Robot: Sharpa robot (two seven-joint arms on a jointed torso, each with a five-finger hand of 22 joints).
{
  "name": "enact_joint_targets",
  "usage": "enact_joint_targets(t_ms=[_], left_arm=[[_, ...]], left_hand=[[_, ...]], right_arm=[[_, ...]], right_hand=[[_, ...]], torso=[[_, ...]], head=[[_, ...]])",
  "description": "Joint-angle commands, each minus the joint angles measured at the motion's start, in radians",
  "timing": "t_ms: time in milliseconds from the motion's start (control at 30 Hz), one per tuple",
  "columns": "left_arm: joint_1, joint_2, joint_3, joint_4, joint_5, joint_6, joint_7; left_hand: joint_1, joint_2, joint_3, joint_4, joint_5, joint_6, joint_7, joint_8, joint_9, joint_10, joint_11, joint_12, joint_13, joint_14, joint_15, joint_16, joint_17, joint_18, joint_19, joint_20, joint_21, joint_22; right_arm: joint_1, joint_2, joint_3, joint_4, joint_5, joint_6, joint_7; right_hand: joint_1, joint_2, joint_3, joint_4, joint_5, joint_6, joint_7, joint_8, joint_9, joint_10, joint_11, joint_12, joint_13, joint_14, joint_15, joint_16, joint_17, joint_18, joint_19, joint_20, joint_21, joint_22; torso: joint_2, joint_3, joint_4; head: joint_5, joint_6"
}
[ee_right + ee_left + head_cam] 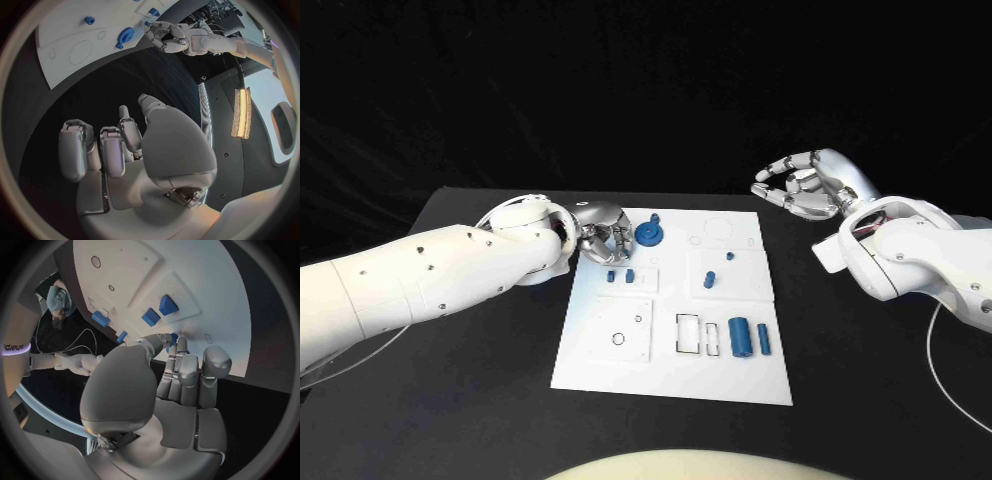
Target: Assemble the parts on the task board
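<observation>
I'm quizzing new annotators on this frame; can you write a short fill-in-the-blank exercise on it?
1. The left hand is beside the blue gear at the task board's far ____ corner.
2. The right hand holds ____.
3. The table is ____ in colour.
Missing words: left; nothing; black.

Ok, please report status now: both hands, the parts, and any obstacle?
Left hand beside blue gear at task board far-left corner. Right hand raised off board, holding nothing, fingers curled. Other blue parts lying on board. Nothing in the way.

A robotics lab: black-draped table (473, 400), white task board (675, 370), dark backdrop.
</observation>
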Motion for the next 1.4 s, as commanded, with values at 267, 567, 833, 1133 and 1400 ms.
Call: enact_joint_targets(t_ms=[267,567,833,1133,1400], left_arm=[[-0.001,0.007,-0.001,-0.005,0.0,0.038,-0.003],[-0.002,0.015,-0.004,-0.013,0.0,0.053,-0.005],[-0.003,0.016,-0.006,-0.017,0.001,0.051,-0.005],[-0.003,0.013,-0.007,-0.015,0.004,0.048,-0.008],[-0.003,0.011,-0.007,-0.013,0.011,0.039,-0.009]], left_hand=[[-0.012,0.001,-0.004,-0.005,-0.005,0.007,0.002,-0.007,0.001,0.007,-0.001,-0.007,-0.001,0.005,-0.004,0.003,-0.001,-0.008,0.001,0.003,0.002,-0.002],[-0.013,0.0,-0.005,-0.005,-0.005,0.007,0.002,-0.008,0.001,0.008,-0.001,-0.008,-0.001,0.004,-0.004,0.002,-0.003,-0.008,0.0,0.003,0.0,-0.004],[-0.021,-0.005,-0.008,-0.007,-0.006,-0.017,0.011,-0.035,-0.007,-0.001,0.008,-0.039,-0.009,-0.004,0.002,-0.001,-0.017,-0.006,-0.009,0.006,-0.008,-0.013],[-0.03,-0.014,-0.003,-0.009,-0.004,-0.051,0.025,-0.076,-0.021,-0.013,0.02,-0.079,-0.018,-0.015,0.013,-0.004,-0.041,-0.003,-0.02,0.015,-0.019,-0.029],[-0.045,-0.029,-0.005,-0.007,-0.004,-0.103,0.029,-0.122,-0.039,-0.036,0.027,-0.115,-0.025,-0.03,0.019,-0.008,-0.066,0.001,-0.033,0.02,-0.033,-0.046]], right_arm=[[0.0,0.0,0.0,0.002,-0.004,0.009,0.007],[0.0,0.001,0.0,0.002,-0.004,0.009,0.007],[0.0,0.0,0.0,0.002,-0.004,0.009,0.007],[0.0,-0.001,0.0,0.002,-0.004,0.008,0.007],[0.0,-0.001,0.0,0.0,-0.004,0.01,0.005]], right_hand=[[-0.007,0.003,0.007,0.0,0.007,-0.002,-0.003,0.004,-0.002,0.002,-0.002,0.004,0.01,0.065,-0.009,-0.006,0.099,0.011,0.0,-0.005,-0.002,0.12],[-0.007,0.003,0.007,0.0,0.007,-0.002,-0.003,0.004,-0.002,0.002,-0.002,0.004,0.01,0.065,-0.009,-0.006,0.099,0.011,0.0,-0.005,-0.002,0.12],[-0.009,0.002,0.01,-0.001,0.007,-0.002,-0.003,0.007,-0.002,0.002,-0.002,0.001,0.007,0.065,-0.01,-0.007,0.098,0.011,0.0,-0.006,-0.004,0.119],[-0.009,0.002,0.01,-0.001,0.007,-0.002,-0.003,0.007,-0.002,0.002,-0.002,0.001,0.007,0.065,-0.01,-0.007,0.098,0.011,0.0,-0.006,-0.004,0.119],[-0.009,-0.001,0.01,-0.001,0.006,-0.004,-0.003,0.007,-0.003,-0.02,-0.002,-0.025,-0.019,0.063,-0.01,-0.011,0.09,0.013,-0.005,-0.006,-0.014,0.112]], torso=[[0.0,-0.0002,0.0005],[0.0,-0.0002,-0.0009],[0.0,0.0002,0.0005],[0.0,-0.0004,0.0004],[0.0,-0.0008,0.0006]], head=[[-0.001,-0.002],[-0.001,-0.002],[-0.003,-0.002],[-0.003,-0.002],[-0.003,-0.002]])
